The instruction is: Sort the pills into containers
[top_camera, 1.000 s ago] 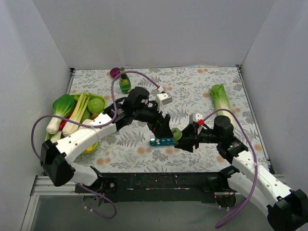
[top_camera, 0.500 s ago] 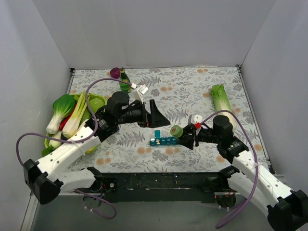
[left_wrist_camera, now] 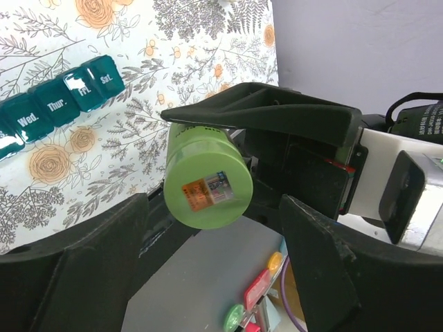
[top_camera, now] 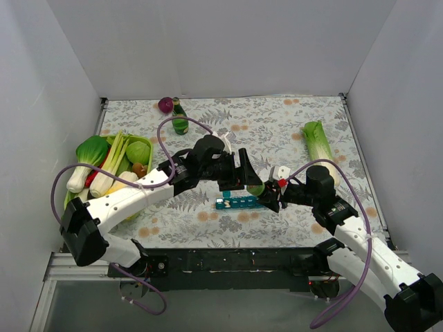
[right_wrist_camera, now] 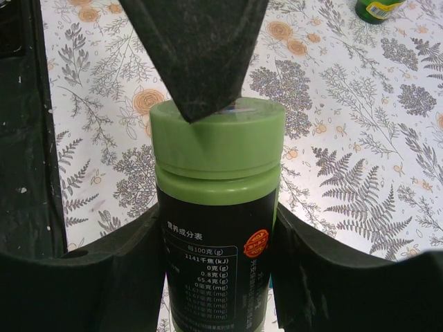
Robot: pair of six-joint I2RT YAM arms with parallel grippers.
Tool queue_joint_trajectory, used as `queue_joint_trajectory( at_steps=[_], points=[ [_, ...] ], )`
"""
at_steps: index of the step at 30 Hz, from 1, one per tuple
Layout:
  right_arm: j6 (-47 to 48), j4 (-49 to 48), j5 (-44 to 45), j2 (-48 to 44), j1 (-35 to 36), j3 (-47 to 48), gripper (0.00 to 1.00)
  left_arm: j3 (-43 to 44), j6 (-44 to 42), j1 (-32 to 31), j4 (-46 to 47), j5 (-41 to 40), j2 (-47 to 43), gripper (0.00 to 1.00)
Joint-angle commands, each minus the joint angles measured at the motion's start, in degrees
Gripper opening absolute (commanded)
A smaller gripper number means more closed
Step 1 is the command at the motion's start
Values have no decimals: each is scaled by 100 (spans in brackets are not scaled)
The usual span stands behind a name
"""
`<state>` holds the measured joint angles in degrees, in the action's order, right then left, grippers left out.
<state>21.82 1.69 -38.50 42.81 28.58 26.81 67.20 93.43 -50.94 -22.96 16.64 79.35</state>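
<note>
The teal-blue pill organiser (top_camera: pixel 235 203) lies flat on the flowered table, one lid open; its day-labelled compartments show in the left wrist view (left_wrist_camera: pixel 62 97). My right gripper (top_camera: pixel 268 198) is shut on a pill bottle (right_wrist_camera: pixel 218 207) with a black label and a light green cap (top_camera: pixel 255 188), held just right of the organiser. My left gripper (top_camera: pixel 243 177) is open with its jaws on either side of the cap (left_wrist_camera: pixel 206 183), not touching it. One left finger (right_wrist_camera: pixel 194 48) hangs over the cap in the right wrist view. No loose pills are in view.
A green basket (top_camera: pixel 149 142) of vegetables stands at the left. A leafy stalk (top_camera: pixel 318 142) lies at the right. A dark green bottle (top_camera: pixel 180 121) and a purple onion (top_camera: pixel 165 104) stand at the back. White walls enclose the table.
My left gripper pulled back to the left, then came right again to the bottle's cap and began to close. My right gripper and the bottle barely moved.
</note>
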Motion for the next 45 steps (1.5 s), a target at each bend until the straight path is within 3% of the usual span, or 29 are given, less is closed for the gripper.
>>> queue_joint_trajectory(
  at_steps=[1,2,11,14,16,19,22,24,25,29,30,32,33,36,37,41,45],
  points=[
    [103,-196,27,-53,-1,290,1,285,27,-92,-59,-214,45,72],
    [85,-204,18,-44,-1,290,1,285,9,-92,-59,-214,63,67],
    [15,-205,-8,-44,-1,281,1,355,-211,-127,-182,-144,282,59],
    [-11,-222,-8,-36,-1,272,1,425,-447,-145,-235,-83,362,43],
    [-55,-222,-34,-44,-1,264,1,452,-807,-145,-288,-82,388,27],
    [-230,-240,-174,-44,-1,237,1,417,-1807,-145,-209,452,388,24],
    [-643,-415,-490,-62,-10,158,1,206,-3079,-145,71,1558,257,23],
    [-1284,-757,-745,-71,-10,18,1,-4,-3864,-145,125,2531,160,25],
    [-1521,-906,-1025,-88,-10,-52,1,-83,-4659,-171,90,2841,20,26],
    [-2962,-1925,-1704,-53,-10,-395,1,-436,-6026,-180,-6,3582,-349,37],
    [-3417,-2240,-1783,-36,-10,-544,1,-357,-6221,-171,-94,3600,-359,47],
    [-3623,-2349,-1863,-35,-10,-641,1,-226,-6476,-171,-427,3451,-289,57],
    [-3650,-2332,-1863,-44,-10,-676,1,-155,-6504,-171,-550,3373,-271,67],
    [-3528,-2191,-1740,-106,-19,-739,1,-268,-5814,-162,-184,2610,-620,84],
    [-3371,-2052,-1653,-115,-28,-704,1,-469,-5540,-153,200,2268,-753,98],
    [-2606,-1394,-1371,-141,-54,-406,1,-1023,-4187,-22,1073,941,-1632,98],
    [-1288,-575,-906,-167,-54,8,1,-1314,-2569,189,1382,586,-2178,98]
  ],
)
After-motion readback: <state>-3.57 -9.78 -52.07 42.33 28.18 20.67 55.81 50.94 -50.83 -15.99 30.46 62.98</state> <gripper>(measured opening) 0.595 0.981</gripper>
